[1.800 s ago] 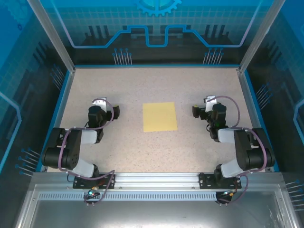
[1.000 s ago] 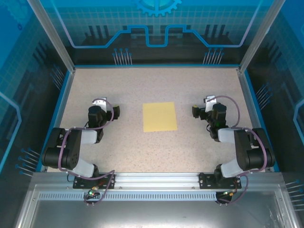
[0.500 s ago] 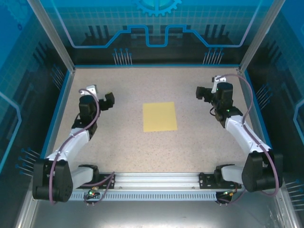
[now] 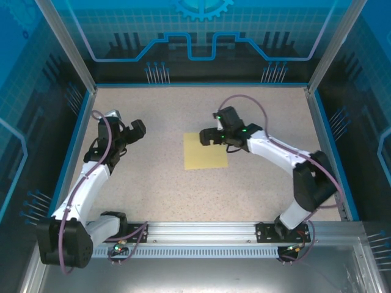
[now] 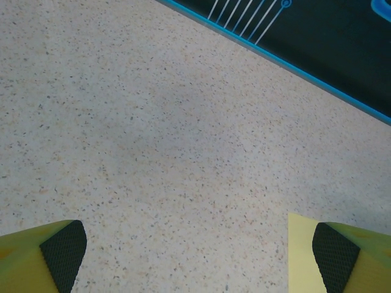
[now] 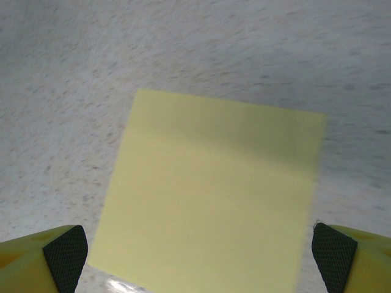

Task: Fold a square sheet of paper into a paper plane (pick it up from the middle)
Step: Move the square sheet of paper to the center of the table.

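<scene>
Left gripper (image 4: pixel 134 130) hangs over bare speckled table (image 4: pixel 165 195), well left of the paper, its 2 fingers spread wide with nothing between them. The square sheet of paper (image 4: pixel 201 155) lies flat and unfolded at the middle of the table, and 1 corner shows beside a pad in the left wrist view. Right gripper (image 4: pixel 209 138) sits over the sheet's far edge, 2 fingers wide apart and empty; I cannot tell whether it touches the paper.

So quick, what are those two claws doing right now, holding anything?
Left gripper: open, holding nothing.
Right gripper: open, holding nothing, poised over the square sheet of paper.
</scene>
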`<state>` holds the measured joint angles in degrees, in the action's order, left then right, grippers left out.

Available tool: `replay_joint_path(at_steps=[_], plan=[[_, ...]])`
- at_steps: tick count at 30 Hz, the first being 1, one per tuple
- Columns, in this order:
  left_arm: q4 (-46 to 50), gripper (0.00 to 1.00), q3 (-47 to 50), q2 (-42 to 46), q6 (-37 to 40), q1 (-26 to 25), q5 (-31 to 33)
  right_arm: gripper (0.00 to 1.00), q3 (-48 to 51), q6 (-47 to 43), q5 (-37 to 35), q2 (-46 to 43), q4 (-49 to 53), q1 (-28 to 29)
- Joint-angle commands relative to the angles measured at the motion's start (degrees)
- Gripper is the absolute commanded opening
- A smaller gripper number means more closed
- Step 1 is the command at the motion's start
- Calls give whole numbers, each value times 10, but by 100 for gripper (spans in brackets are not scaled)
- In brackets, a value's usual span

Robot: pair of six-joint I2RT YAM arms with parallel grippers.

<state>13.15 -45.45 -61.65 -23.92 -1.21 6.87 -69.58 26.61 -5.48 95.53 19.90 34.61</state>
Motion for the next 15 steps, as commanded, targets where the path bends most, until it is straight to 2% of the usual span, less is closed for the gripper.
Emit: replay_joint_path(at_steps=[1,7,15], plan=[[39,99,-15,-4,-4,5,-29,99,-64,18,20,55,43,37],[20,99,-24,-29,-11,4,-74,99,-135,23,57,141,54,86],[27,99,-25,-34,-3,5,-70,98,-205,34,82,242,77,115]])
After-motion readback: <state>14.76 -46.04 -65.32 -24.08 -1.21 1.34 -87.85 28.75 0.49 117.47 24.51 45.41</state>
